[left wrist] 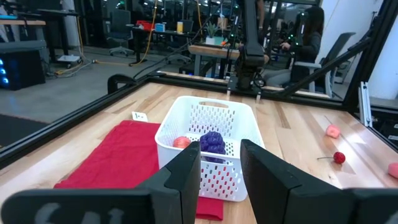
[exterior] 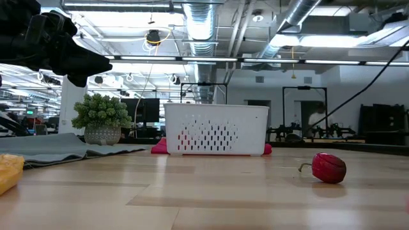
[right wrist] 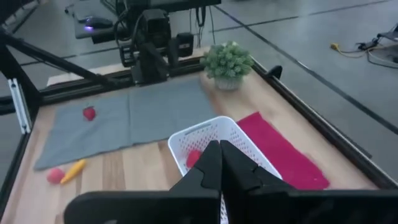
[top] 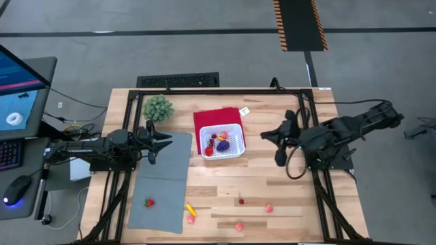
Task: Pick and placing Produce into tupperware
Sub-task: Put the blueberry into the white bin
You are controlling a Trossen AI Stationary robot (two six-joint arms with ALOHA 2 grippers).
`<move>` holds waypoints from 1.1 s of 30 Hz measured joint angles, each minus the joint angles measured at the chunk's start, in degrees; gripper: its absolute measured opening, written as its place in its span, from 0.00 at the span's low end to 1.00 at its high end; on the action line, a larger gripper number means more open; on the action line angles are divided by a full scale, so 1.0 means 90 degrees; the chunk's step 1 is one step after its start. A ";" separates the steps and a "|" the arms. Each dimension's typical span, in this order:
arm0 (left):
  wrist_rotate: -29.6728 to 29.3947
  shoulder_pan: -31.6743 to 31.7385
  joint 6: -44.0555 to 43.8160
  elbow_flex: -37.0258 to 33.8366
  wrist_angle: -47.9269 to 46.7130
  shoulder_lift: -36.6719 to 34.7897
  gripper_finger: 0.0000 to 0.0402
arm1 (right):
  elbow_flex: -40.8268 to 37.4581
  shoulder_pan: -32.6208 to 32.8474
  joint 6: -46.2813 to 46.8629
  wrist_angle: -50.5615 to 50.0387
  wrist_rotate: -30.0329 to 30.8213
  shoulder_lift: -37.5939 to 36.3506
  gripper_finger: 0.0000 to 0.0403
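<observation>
High view, from left to right: the left gripper [top: 165, 141] hangs over the edge of the grey mat [top: 163, 184], fingers partly apart with nothing between them, pointed at the basket as if parked until needed. A red fruit [top: 149, 202] lies on the mat's near part and a yellow piece [top: 191, 211] just off its corner, both yet to be collected. The plant [top: 157, 107] stands clear at the back. The basket [top: 221, 141] sits on the red cloth [top: 206, 118], which marks the drop spot; purple and red produce already lies inside. Four more red and pink pieces [top: 240, 201] wait on bare wood nearer the front. The right gripper [top: 267, 135] hovers just beside the basket's right rim, fingers pressed together and empty.
</observation>
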 joint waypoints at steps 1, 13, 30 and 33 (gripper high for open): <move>0.0000 0.0002 0.0000 0.0002 0.0000 0.0000 0.26 | 0.0000 0.0001 -0.0021 -0.0096 0.0002 -0.0093 0.04; 0.0001 0.0002 0.0000 0.0000 0.0000 0.0000 0.26 | -0.0005 0.0043 -0.0322 -0.0871 0.0103 -0.1273 0.03; 0.0000 0.0002 0.0000 0.0000 0.0000 0.0000 0.26 | -0.2825 0.0656 -0.0954 0.1923 -0.0382 -0.4224 0.04; 0.0002 0.0000 0.0000 0.0002 0.0000 0.0000 0.26 | -0.3575 0.0730 -0.0946 0.2442 -0.0435 -0.4694 0.04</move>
